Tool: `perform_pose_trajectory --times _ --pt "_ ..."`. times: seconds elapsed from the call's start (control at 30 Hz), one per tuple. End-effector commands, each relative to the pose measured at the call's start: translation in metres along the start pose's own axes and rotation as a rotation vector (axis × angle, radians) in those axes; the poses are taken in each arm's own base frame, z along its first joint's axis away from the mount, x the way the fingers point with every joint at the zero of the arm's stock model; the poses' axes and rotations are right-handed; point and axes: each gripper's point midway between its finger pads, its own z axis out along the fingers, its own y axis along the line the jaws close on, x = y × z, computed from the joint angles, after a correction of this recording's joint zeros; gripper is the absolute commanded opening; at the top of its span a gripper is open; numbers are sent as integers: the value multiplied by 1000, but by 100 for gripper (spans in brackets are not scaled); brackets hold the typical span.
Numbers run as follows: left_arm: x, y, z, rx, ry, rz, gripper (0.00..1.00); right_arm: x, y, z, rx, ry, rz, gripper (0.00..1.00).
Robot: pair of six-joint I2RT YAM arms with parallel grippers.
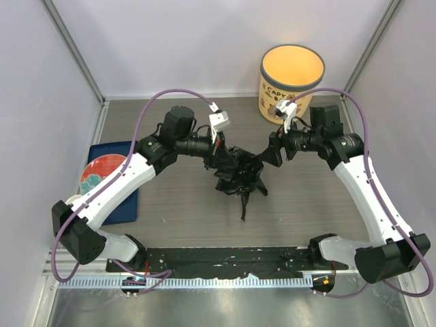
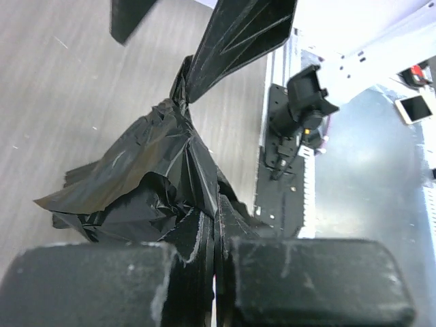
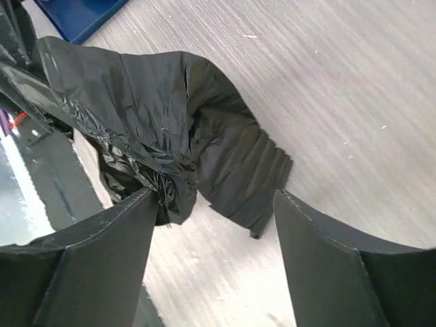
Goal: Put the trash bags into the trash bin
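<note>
A grey wood-grain table (image 1: 306,211) inside white walls holds the trash bin (image 1: 292,82), upright at the far right, well apart from the trash bag (image 1: 238,176) crumpled at mid-table. The left gripper (image 1: 216,155) is clamped tight on the bag's left side. The right gripper (image 1: 270,154) stands parted, gripping nothing. I judge the left should lift the film clear before swinging toward the bin. The right wrist view shows film just beside one finger (image 3: 129,231).

Bright, even light from overhead; soft faint shadows on the table (image 1: 306,204). The trash bin (image 1: 292,68) glows warm inside (nearly washed out). Glossy highlights streak the trash bag (image 2: 150,177); left fingers (image 2: 306,286) look blurred.
</note>
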Motion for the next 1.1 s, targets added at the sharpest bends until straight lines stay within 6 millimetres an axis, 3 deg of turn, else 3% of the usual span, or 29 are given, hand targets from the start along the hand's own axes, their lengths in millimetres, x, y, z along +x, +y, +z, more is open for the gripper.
perform_pose_trajectory --times 0.0,0.1,0.27,0.6,0.63,0.73,0.77,0.8,0.83,0.87,0.9,0.93,0.97,1.03,1.07 --pt "-8 -22 -2 95 25 -128 0 -45 13 -25 -3 -152 -297 79" --pt "-2 -33 0 171 74 -195 0 -53 34 -31 -75 -203 -372 84" --pt "1 -35 4 213 99 -268 0 -46 59 -16 -195 -197 -443 83" --pt "-9 -56 0 336 86 -319 0 -21 70 23 -278 -132 -507 68" --pt "-8 -56 0 341 87 -320 0 -21 70 25 -279 -133 -509 64" --pt "-11 -55 -2 344 79 -329 0 -22 72 30 -296 -134 -502 40" --pt "-11 -55 -3 354 84 -413 0 -25 73 29 -300 -141 -500 17" --pt "-15 -49 -4 352 68 -460 0 -24 76 28 -314 -136 -487 7" --pt "-33 -31 -9 337 -20 -428 0 -24 82 24 -336 -142 -465 1" --pt "-34 -22 -12 333 -26 -598 0 -21 87 22 -356 -138 -451 1" --pt "-43 -10 -16 323 -70 -620 0 -17 91 19 -369 -132 -425 1" --pt "-56 21 -26 279 -155 -627 2 -14 97 15 -392 -133 -406 1" --pt "-66 36 -32 250 -190 -671 4 -2 100 15 -411 -102 -374 1" --pt "-76 80 -43 154 -254 -827 16 6 104 14 -428 -73 -307 1" --pt "-77 91 -46 131 -272 -860 24 12 104 14 -434 -53 -275 1"
